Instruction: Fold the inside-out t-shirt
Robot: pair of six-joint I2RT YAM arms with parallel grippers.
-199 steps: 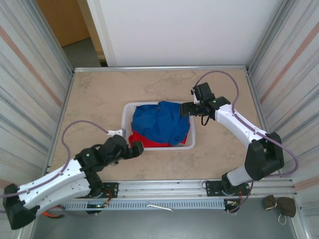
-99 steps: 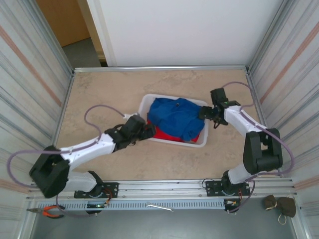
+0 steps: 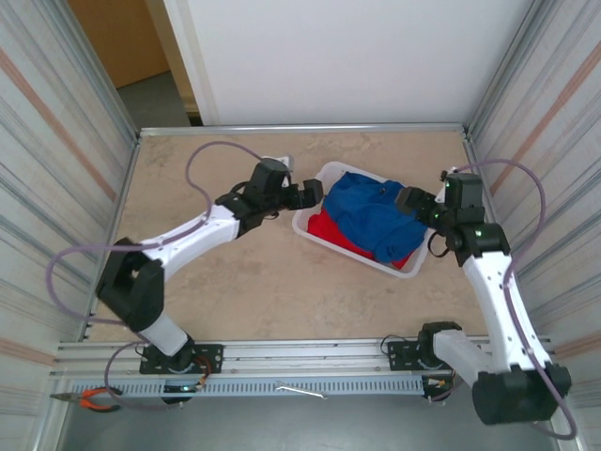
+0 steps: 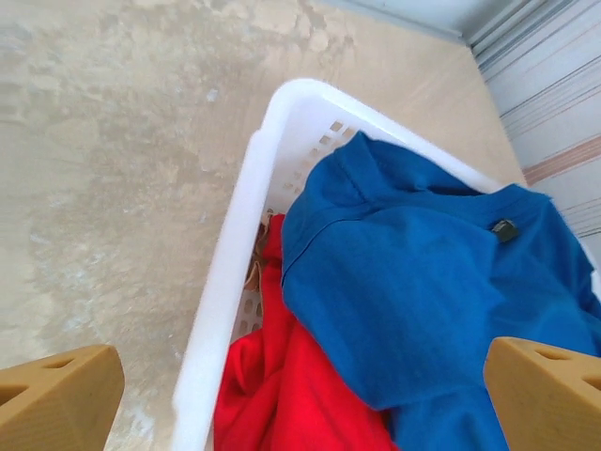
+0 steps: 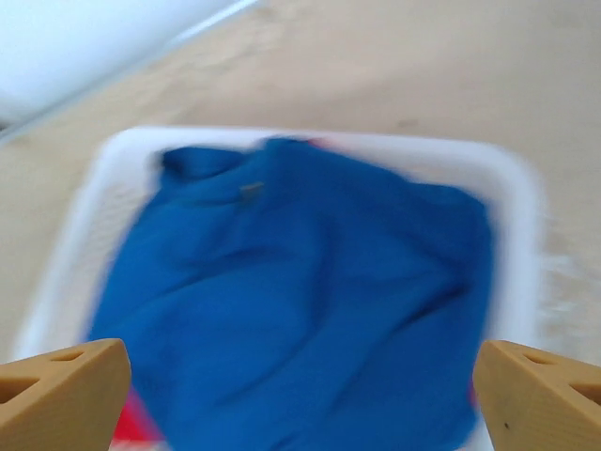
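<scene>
While your wide-open left gripper [image 3: 314, 195] and right gripper [image 3: 411, 201] are flanking the white basket [image 4: 235, 221], you are lifting them away from it after moving it to the right.

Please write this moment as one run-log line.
t-shirt: in basket, over red garment | left gripper: open, at basket's left end | right gripper: open, at its right end | folding: not begun

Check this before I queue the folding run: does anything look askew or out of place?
The white basket sits skewed, diagonal to the edges of the table, toward its right side. The blue t-shirt lies crumpled in it over a red garment.
</scene>
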